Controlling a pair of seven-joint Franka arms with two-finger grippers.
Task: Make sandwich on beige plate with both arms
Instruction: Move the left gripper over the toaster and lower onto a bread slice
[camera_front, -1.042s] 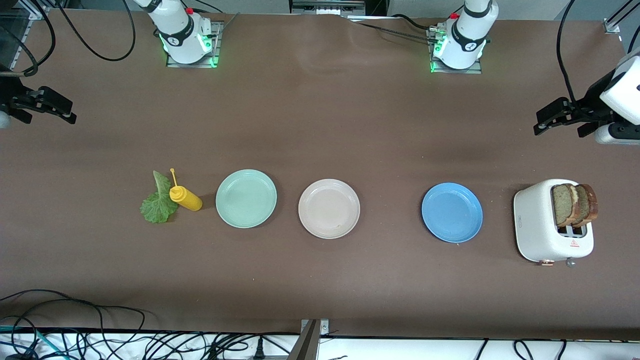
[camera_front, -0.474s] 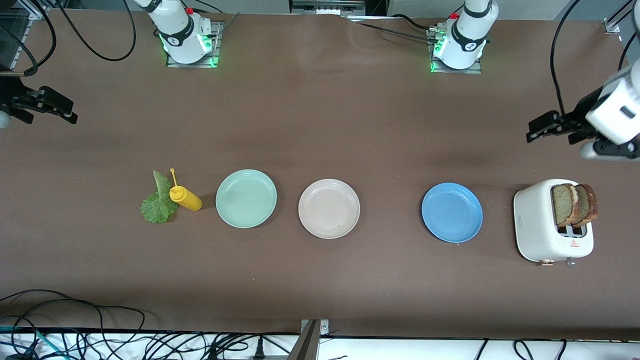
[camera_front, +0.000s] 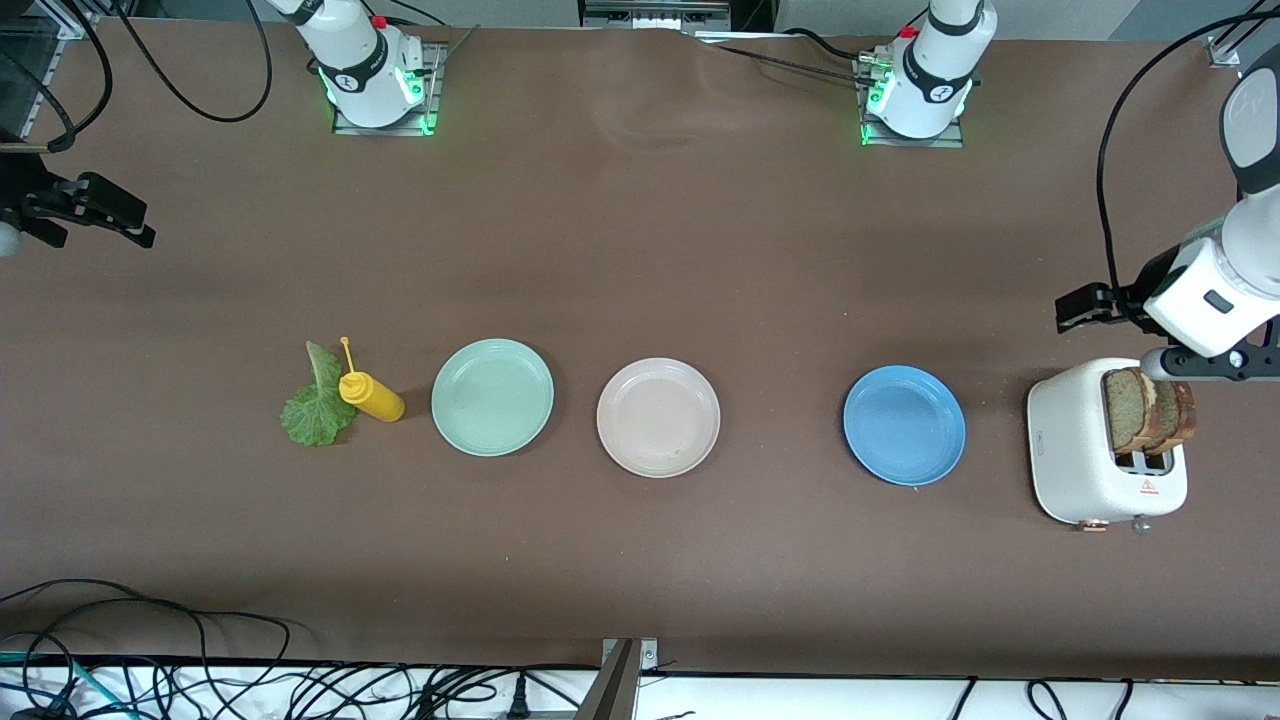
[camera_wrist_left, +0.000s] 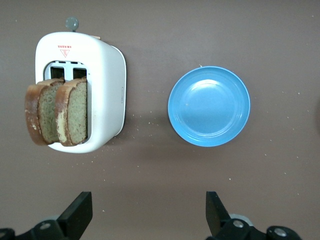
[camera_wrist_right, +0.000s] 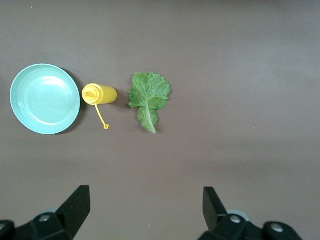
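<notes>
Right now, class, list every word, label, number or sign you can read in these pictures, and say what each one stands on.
No word or number can be read.
Red warning triangle with red lettering above it, on the white toaster by its slots: lettering too small to read.
Small mark on the toaster's side: too small to read.
Round emblems on the two arm bases: no readable text.

Red warning triangle on toaster (camera_front: 1105, 440)

Even overhead light, soft shadows, sharp.
</notes>
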